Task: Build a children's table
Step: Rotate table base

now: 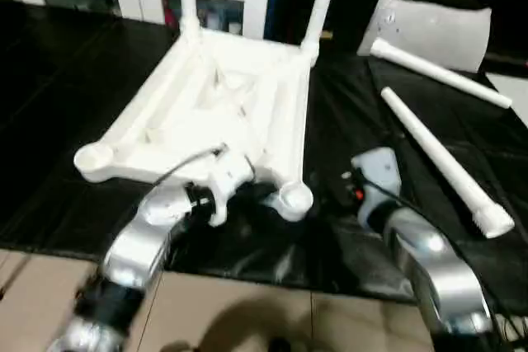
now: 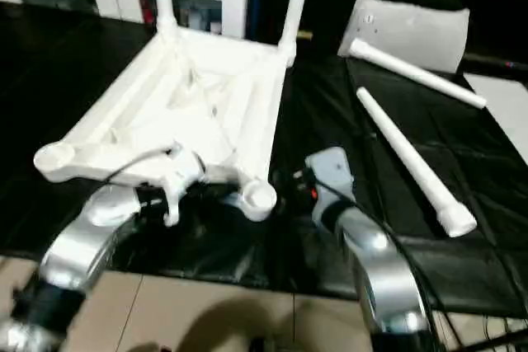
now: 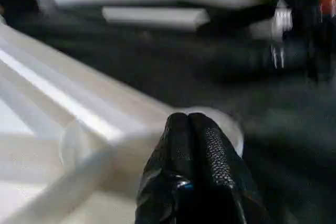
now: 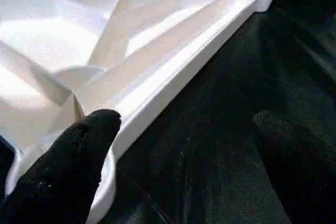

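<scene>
I see the tabletop [image 1: 219, 113] upside down mid-worktop, 2 legs fitted at its far corners, 2 loose legs [image 1: 441, 158] toward the worktop's right edge. Left fingers [image 3: 194, 171] clenched empty; right fingers [image 4: 73, 166] spread. I'd grasp a leg mid-shaft, seating it straight in the near socket [image 1: 294, 198].

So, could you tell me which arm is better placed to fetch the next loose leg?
Probably the right: its claw is open and nearer the loose leg; the left claw is shut at the tabletop.
</scene>
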Controlling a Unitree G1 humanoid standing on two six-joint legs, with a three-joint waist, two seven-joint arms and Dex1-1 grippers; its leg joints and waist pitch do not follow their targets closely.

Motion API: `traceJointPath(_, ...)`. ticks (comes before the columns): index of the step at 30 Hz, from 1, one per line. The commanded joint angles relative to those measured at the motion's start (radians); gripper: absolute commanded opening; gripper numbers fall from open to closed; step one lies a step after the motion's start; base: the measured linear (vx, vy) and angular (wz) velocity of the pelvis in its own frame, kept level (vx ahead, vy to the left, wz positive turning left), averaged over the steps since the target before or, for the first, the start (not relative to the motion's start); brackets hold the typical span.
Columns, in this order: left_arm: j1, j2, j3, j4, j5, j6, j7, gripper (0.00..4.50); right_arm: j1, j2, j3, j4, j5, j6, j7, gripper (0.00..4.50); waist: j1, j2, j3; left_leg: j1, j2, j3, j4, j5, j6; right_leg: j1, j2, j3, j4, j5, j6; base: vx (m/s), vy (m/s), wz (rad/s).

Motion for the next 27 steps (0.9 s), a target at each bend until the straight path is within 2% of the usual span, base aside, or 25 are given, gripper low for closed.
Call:
traceJointPath(1, 0.054, -0.034, 0.063, -0.099, -0.047, 0.052, 0.103, 0.44, 0.029, 0.012, -0.034, -0.08, 0.03, 0.067, -0.031, 4.5, -0.002, 0.01, -0.062, -0.007, 0.042, -0.01, -0.072, -0.244, 0.017, 0.055, -0.07, 0.053, -0.075, -0.381, -0.109, 0.0, 0.0, 0.0)
traceJointPath(2, 0.066, -0.043, 0.075, -0.112, -0.047, 0.057, 0.125, 0.47, 0.033, 0.009, -0.028, -0.088, 0.028, 0.072, -0.028, 4.5, -0.003, 0.011, -0.058, -0.008, 0.039, -0.009, -0.073, -0.251, 0.02, 0.049, -0.068, 0.051, -0.082, -0.404, -0.1, 0.0, 0.0, 0.0)
traceJointPath(4, 0.127, -0.094, 0.144, -0.168, 0.019, 0.089, 0.279, 0.69, 0.054, -0.035, 0.042, -0.125, -0.015, 0.099, 0.002, 4.5, -0.01, 0.008, -0.049, -0.005, 0.032, -0.01, -0.07, -0.3, 0.023, 0.041, -0.058, 0.043, -0.104, -0.537, -0.026, 0.0, 0.0, 0.0)
traceJointPath(5, 0.127, -0.094, 0.144, -0.168, 0.019, 0.089, 0.279, 0.8, 0.054, -0.035, 0.042, -0.125, -0.015, 0.099, 0.002, 4.5, -0.012, 0.008, -0.049, -0.003, 0.032, -0.012, -0.069, -0.307, 0.02, 0.04, -0.058, 0.042, -0.105, -0.557, -0.009, 0.0, 0.0, 0.0)
traceJointPath(6, 0.154, -0.116, 0.176, -0.19, 0.063, 0.109, 0.353, 0.87, 0.062, -0.054, 0.079, -0.148, -0.027, 0.095, 0.021, 4.5, -0.013, 0.009, -0.047, -0.003, 0.028, -0.011, -0.067, -0.313, 0.023, 0.037, -0.059, 0.041, -0.113, -0.585, 0.011, 0.0, 0.0, 0.0)
traceJointPath(7, 0.175, -0.133, 0.201, -0.208, 0.09, 0.112, 0.406, 0.87, 0.07, -0.046, 0.08, -0.165, -0.03, 0.068, 0.008, 4.5, -0.02, 0.005, -0.043, -0.001, 0.025, -0.014, -0.063, -0.335, 0.022, 0.03, -0.058, 0.036, -0.124, -0.643, 0.049, 0.0, 0.0, 0.0)
traceJointPath(8, 0.175, -0.133, 0.201, -0.208, 0.09, 0.112, 0.406, 0.9, 0.07, -0.046, 0.08, -0.165, -0.03, 0.068, 0.008, 4.5, -0.024, 0.004, -0.043, 0.0, 0.023, -0.014, -0.062, -0.342, 0.024, 0.027, -0.058, 0.032, -0.13, -0.665, 0.058, 0.0, 0.0, 0.0)
traceJointPath(9, 0.201, -0.137, 0.22, -0.235, 0.083, 0.122, 0.421, 1.14, 0.072, -0.024, 0.053, -0.179, -0.011, 0.057, -0.011, 4.5, -0.029, -0.001, -0.046, -0.002, 0.02, -0.018, -0.06, -0.341, 0.027, 0.029, -0.06, 0.027, -0.133, -0.688, 0.073, 0.0, 0.0, 0.0)
traceJointPath(10, 0.219, -0.139, 0.23, -0.256, 0.073, 0.132, 0.426, 1.14, 0.073, 0.0, 0.02, -0.185, 0.018, 0.055, -0.024, 4.5, -0.033, -0.001, -0.044, -0.002, 0.023, -0.021, -0.064, -0.339, 0.029, 0.028, -0.06, 0.025, -0.135, -0.674, 0.069, 0.0, 0.0, 0.0)
traceJointPath(11, 0.233, -0.137, 0.234, -0.28, 0.068, 0.144, 0.441, 1.25, 0.074, 0.016, -0.006, -0.196, 0.043, 0.057, -0.026, 4.5, -0.034, 0.003, -0.044, -0.002, 0.026, -0.023, -0.067, -0.344, 0.031, 0.028, -0.061, 0.024, -0.134, -0.66, 0.062, 0.0, 0.0, 0.0)
traceJointPath(12, 0.233, -0.137, 0.234, -0.28, 0.068, 0.144, 0.441, 1.28, 0.074, 0.016, -0.006, -0.196, 0.043, 0.057, -0.026, 4.5, -0.036, 0.003, -0.045, -0.004, 0.028, -0.025, -0.07, -0.347, 0.029, 0.031, -0.06, 0.024, -0.131, -0.637, 0.057, 0.0, 0.0, 0.0)
traceJointPath(13, 0.242, -0.142, 0.243, -0.299, 0.061, 0.158, 0.464, 1.29, 0.074, 0.023, -0.024, -0.2, 0.042, 0.061, -0.04, 4.5, -0.036, 0.01, -0.041, -0.001, 0.033, -0.027, -0.074, -0.361, 0.028, 0.025, -0.057, 0.026, -0.129, -0.598, 0.045, 0.0, 0.0, 0.0)
traceJointPath(14, 0.244, -0.145, 0.246, -0.305, 0.06, 0.163, 0.474, 1.33, 0.074, 0.024, -0.029, -0.202, 0.038, 0.063, -0.046, 4.5, -0.04, 0.01, -0.042, -0.001, 0.037, -0.028, -0.077, -0.373, 0.024, 0.026, -0.054, 0.029, -0.123, -0.553, 0.029, 0.0, 0.0, 0.0)
traceJointPath(15, 0.244, -0.145, 0.246, -0.305, 0.06, 0.163, 0.474, 1.45, 0.074, 0.024, -0.029, -0.202, 0.038, 0.063, -0.046, 4.5, -0.04, 0.009, -0.042, -0.002, 0.037, -0.028, -0.079, -0.374, 0.025, 0.029, -0.055, 0.029, -0.121, -0.538, 0.024, 0.0, 0.0, 0.0)
traceJointPath(16, 0.242, -0.145, 0.245, -0.312, 0.074, 0.167, 0.491, 1.68, 0.071, 0.034, -0.04, -0.197, 0.037, 0.049, -0.057, 4.5, -0.039, 0.014, -0.04, -0.002, 0.036, -0.028, -0.081, -0.381, 0.023, 0.029, -0.056, 0.032, -0.12, -0.525, 0.019, 0.0, 0.0, 0.0)
traceJointPath(17, 0.242, -0.149, 0.243, -0.318, 0.071, 0.167, 0.501, 1.69, 0.066, 0.054, -0.06, -0.199, 0.047, 0.047, -0.08, 4.5, -0.042, 0.014, -0.04, -0.004, 0.035, -0.029, -0.081, -0.386, 0.021, 0.03, -0.059, 0.033, -0.12, -0.521, 0.015, 0.0, 0.0, 0.0)
traceJointPath(18, 0.242, -0.15, 0.243, -0.319, 0.073, 0.168, 0.504, 1.7, 0.066, 0.055, -0.062, -0.199, 0.046, 0.047, -0.084, 4.5, -0.043, 0.012, -0.042, -0.004, 0.034, -0.028, -0.08, -0.385, 0.021, 0.031, -0.06, 0.033, -0.121, -0.521, 0.014, 0.0, 0.0, 0.0)
traceJointPath(20, 0.241, -0.166, 0.239, -0.335, 0.086, 0.17, 0.531, 1.79, 0.059, 0.035, -0.052, -0.204, -0.017, 0.046, -0.14, 4.5, -0.044, 0.011, -0.043, -0.006, 0.035, -0.027, -0.081, -0.361, 0.018, 0.033, -0.059, 0.038, -0.116, -0.484, 0.008, 0.0, 0.0, 0.0)
traceJointPath(21, 0.238, -0.172, 0.24, -0.339, 0.095, 0.177, 0.542, 2.1, 0.058, 0.034, -0.05, -0.205, -0.026, 0.075, -0.149, 4.5, -0.044, 0.015, -0.043, -0.007, 0.034, -0.026, -0.08, -0.354, 0.019, 0.034, -0.059, 0.04, -0.113, -0.47, 0.005, 0.0, 0.0, 0.0)
traceJointPath(24, 0.228, -0.17, 0.229, -0.348, 0.108, 0.19, 0.558, 2.23, 0.06, 0.037, -0.047, -0.212, -0.013, 0.119, -0.138, 4.5, -0.048, 0.012, -0.044, -0.008, 0.032, -0.024, -0.078, -0.349, 0.026, 0.035, -0.059, 0.041, -0.113, -0.468, 0.006, 0.0, 0.0, 0.0)
traceJointPath(25, 0.227, -0.17, 0.227, -0.35, 0.106, 0.196, 0.562, 2.23, 0.063, 0.035, -0.043, -0.214, -0.011, 0.116, -0.133, 4.5, -0.051, 0.017, -0.044, -0.005, 0.042, -0.032, -0.082, -0.343, 0.008, 0.036, -0.041, 0.029, -0.11, -0.422, 0.007, 0.0, 0.0, 0.0)
traceJointPath(26, 0.227, -0.17, 0.227, -0.35, 0.106, 0.196, 0.562, 2.51, 0.063, 0.035, -0.043, -0.214, -0.011, 0.116, -0.133, 4.5, -0.055, 0.021, -0.044, 0.001, 0.051, -0.038, -0.086, -0.348, 0.001, 0.036, -0.029, 0.02, -0.111, -0.39, 0.004, 0.0, 0.0, 0.0)
traceJointPath(27, 0.226, -0.17, 0.226, -0.352, 0.103, 0.201, 0.566, 2.57, 0.065, 0.039, -0.044, -0.216, -0.005, 0.12, -0.131, 4.5, -0.067, 0.034, -0.043, 0.018, 0.097, -0.068, -0.112, -0.355, 0.013, 0.038, -0.006, -0.001, -0.096, -0.298, -0.026, 0.0, 0.0, 0.0)
